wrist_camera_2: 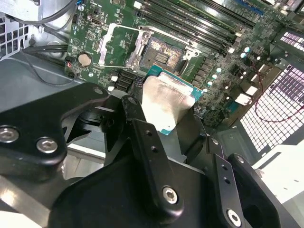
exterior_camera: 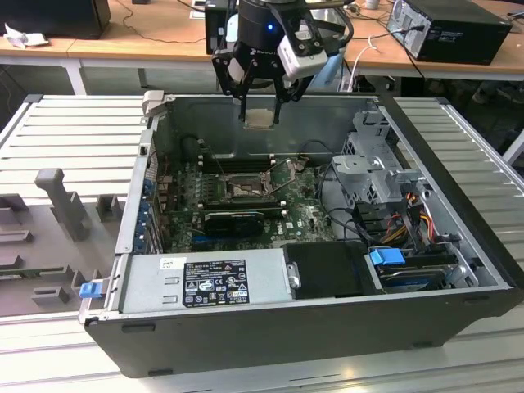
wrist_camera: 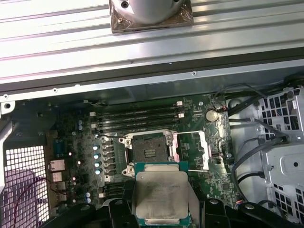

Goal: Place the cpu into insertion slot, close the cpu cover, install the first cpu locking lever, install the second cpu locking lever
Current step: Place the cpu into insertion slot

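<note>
At the exterior view's left, grey plastic holders (exterior_camera: 59, 201) stand on the ribbed metal surface (exterior_camera: 82, 123). Next to them sits an open computer case (exterior_camera: 270, 336). It has a blue latch (exterior_camera: 88, 288) at its near left corner and a grey power supply (exterior_camera: 205, 280) along its near wall. Behind the power supply lies the green circuit board (exterior_camera: 304, 214). The board carries a long black card (exterior_camera: 233, 219) and, toward the far wall, a row of narrow memory slots (exterior_camera: 233, 161).

Near the board's middle is the insertion slot (exterior_camera: 246, 190) — a square socket with a dark centre and a silvery rim, and nothing in it. The cover (wrist_camera: 191, 151) is swung open off the slot. In the first wrist view it sits just beside the slot, on the side toward the round coin battery (wrist_camera: 211, 115).

Above the board and well clear of it, about level with the top of the case's far wall in the exterior view, hangs the end effector (exterior_camera: 260, 113). Its black fingers (wrist_camera_2: 142, 137) are set wide and clamp the cpu (exterior_camera: 260, 121) by two opposite edges. The pale metal face of the cpu shows in both wrist views, with a green edge around it. The cpu touches neither the slot nor the board.

Toward the exterior view's right, inside the case, stand a metal drive cage (exterior_camera: 372, 168) and a bundle of coloured cables (exterior_camera: 409, 217). A blue tab (exterior_camera: 386, 256) sits at the near right corner. Beyond the case, at the far right, a black box (exterior_camera: 458, 29) rests on a wooden surface (exterior_camera: 164, 45).
</note>
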### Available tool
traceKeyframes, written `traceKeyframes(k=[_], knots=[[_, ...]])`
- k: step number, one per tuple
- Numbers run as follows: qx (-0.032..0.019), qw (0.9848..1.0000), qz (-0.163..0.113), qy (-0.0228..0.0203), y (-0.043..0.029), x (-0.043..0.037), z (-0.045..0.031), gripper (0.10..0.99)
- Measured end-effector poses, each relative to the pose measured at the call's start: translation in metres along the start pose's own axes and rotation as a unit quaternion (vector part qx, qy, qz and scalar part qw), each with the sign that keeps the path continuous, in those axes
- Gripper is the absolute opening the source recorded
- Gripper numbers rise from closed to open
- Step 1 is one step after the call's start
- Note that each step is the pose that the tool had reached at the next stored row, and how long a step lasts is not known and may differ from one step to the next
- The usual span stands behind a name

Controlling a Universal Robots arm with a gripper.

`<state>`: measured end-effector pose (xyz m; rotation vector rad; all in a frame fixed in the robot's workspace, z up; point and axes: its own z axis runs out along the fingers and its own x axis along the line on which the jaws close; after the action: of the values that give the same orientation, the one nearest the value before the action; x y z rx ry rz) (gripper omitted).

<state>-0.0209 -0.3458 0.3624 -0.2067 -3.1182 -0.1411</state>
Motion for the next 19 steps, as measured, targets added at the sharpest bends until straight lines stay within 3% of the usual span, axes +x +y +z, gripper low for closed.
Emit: traceKeyframes(k=[10, 19], knots=[[-0.0002, 1.0000, 0.009, -0.0008, 0.0000, 0.0000, 0.0000, 0.525], [-0.0005, 0.9994, 0.033, -0.0030, 0.0000, 0.0000, 0.0000, 0.525]])
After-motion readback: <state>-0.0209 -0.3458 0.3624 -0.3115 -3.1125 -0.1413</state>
